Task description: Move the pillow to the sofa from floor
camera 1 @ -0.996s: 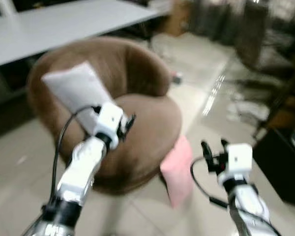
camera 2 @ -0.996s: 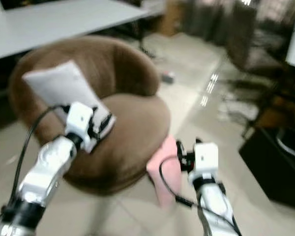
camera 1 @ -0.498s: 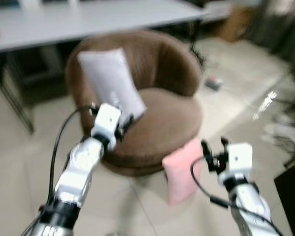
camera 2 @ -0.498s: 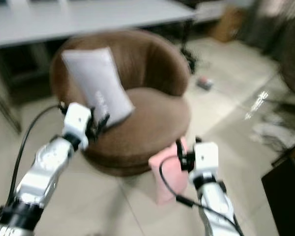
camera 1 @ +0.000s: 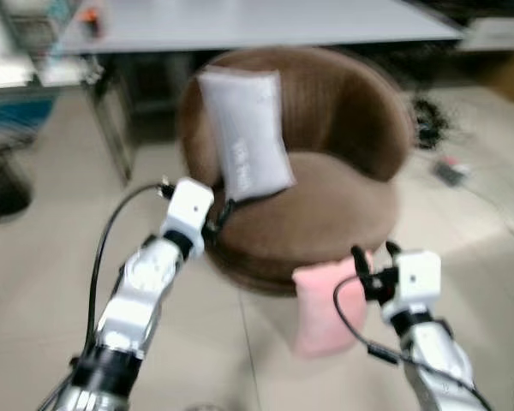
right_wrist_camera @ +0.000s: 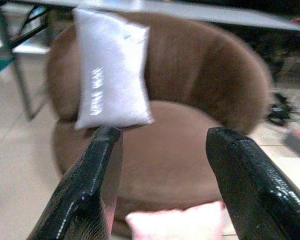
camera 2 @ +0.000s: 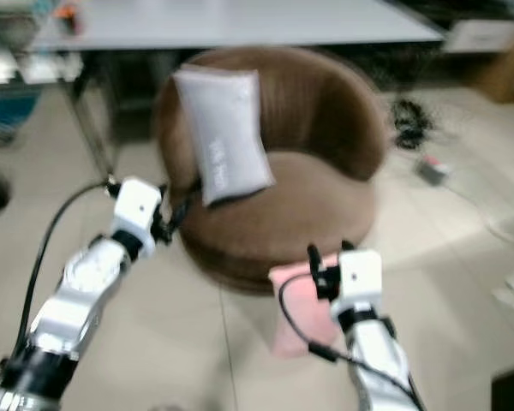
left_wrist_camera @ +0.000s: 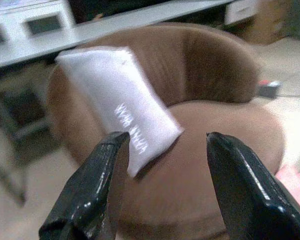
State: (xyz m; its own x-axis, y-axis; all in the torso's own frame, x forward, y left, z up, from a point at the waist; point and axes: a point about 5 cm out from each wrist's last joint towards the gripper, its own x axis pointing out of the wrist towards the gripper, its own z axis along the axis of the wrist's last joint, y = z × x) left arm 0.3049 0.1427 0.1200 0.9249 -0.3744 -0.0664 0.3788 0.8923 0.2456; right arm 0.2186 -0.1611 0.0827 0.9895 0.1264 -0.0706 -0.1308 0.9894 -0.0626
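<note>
A pink pillow (camera 1: pixel 324 301) stands on the floor, leaning against the front of a round brown sofa chair (camera 1: pixel 325 205). A grey-white pillow (camera 1: pixel 244 135) leans upright against the chair's backrest. My right gripper (camera 1: pixel 370 257) is open, held just in front of the pink pillow's upper edge, with nothing between its fingers. My left gripper (camera 1: pixel 223 211) is open near the chair's front left rim, below the grey-white pillow. In the right wrist view the pink pillow (right_wrist_camera: pixel 175 223) lies low between the fingers (right_wrist_camera: pixel 237 170).
A long grey table (camera 1: pixel 257 21) runs behind the chair. Cables and small items (camera 1: pixel 450 167) lie on the tiled floor to the right. A dark table leg (camera 1: pixel 111 120) stands at the left. Open tile floor (camera 1: pixel 34 282) spreads to the left.
The camera has swung, so the chair and both pillows shifted right in the picture. Both grippers have moved a short way and stay open.
</note>
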